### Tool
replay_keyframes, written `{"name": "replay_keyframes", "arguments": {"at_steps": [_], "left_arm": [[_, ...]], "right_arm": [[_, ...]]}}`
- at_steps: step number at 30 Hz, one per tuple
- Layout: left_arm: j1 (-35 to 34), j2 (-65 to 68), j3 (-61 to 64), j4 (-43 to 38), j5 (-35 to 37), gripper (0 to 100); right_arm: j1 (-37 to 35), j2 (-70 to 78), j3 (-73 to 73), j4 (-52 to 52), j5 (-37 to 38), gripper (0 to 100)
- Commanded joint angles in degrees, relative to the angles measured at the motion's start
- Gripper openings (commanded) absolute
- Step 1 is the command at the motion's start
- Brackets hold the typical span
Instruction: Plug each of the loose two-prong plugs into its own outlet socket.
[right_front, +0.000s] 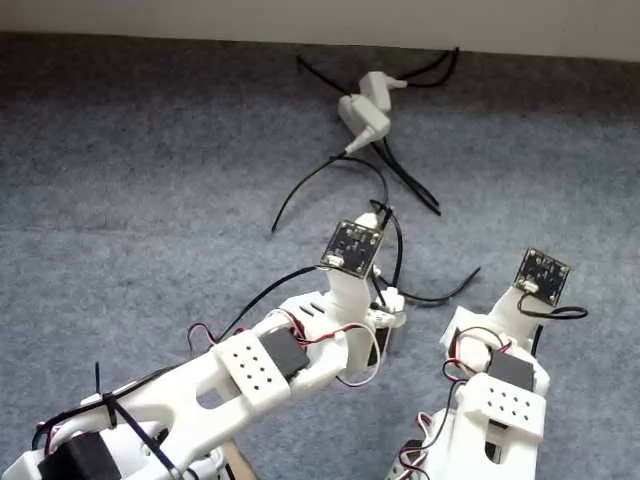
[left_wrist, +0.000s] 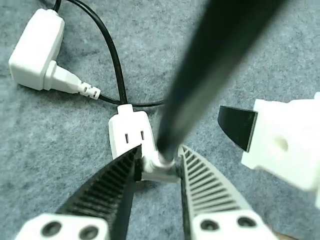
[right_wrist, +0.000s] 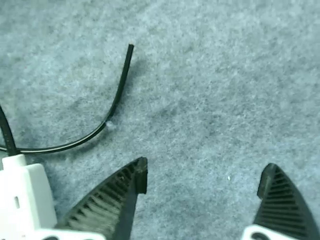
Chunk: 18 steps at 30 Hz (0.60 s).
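Note:
My left gripper (left_wrist: 159, 170) is shut on a small white two-prong plug (left_wrist: 161, 169) whose thick black cable (left_wrist: 210, 65) runs up past the camera. Just ahead of the fingertips lies a white outlet socket (left_wrist: 129, 134), its two slots bare and facing up; the plug sits against its near end. Farther off, a white socket block (left_wrist: 36, 47) has a white plug (left_wrist: 75, 86) joined to it, seen as the white cluster (right_front: 364, 112) in the high view. My right gripper (right_wrist: 206, 175) is open over bare carpet, beside a loose black cable end (right_wrist: 130, 47).
Grey carpet covers the table. Black cables (right_front: 330, 170) loop between the far cluster and the arms. A white and black part of the other arm (left_wrist: 280, 142) is close beside my left gripper. A white block (right_wrist: 22, 192) lies next to my right gripper.

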Motion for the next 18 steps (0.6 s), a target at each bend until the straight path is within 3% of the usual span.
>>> {"name": "replay_keyframes", "arguments": {"at_steps": [1, 4, 7, 11, 18], "left_arm": [[-1.27, 2.33, -0.66, -3.6, 0.0, 1], [-2.24, 7.25, -0.75, -6.15, -0.35, 1], [-4.26, 7.25, -1.1, -6.24, -2.64, 1], [-12.0, 0.22, -0.92, -1.49, -2.73, 1], [-25.19, -17.54, 4.26, 1.41, -3.52, 1]], "right_arm": [[-0.66, -0.84, -0.13, -0.92, 0.79, 34.3], [-2.33, -0.84, 0.04, -0.92, 1.14, 34.3], [-8.84, -1.1, 1.89, -0.92, 2.11, 34.3], [-14.64, -1.19, 2.77, -0.57, 8.62, 34.3], [-19.47, -1.19, 2.68, -0.48, 9.32, 34.3]]}}
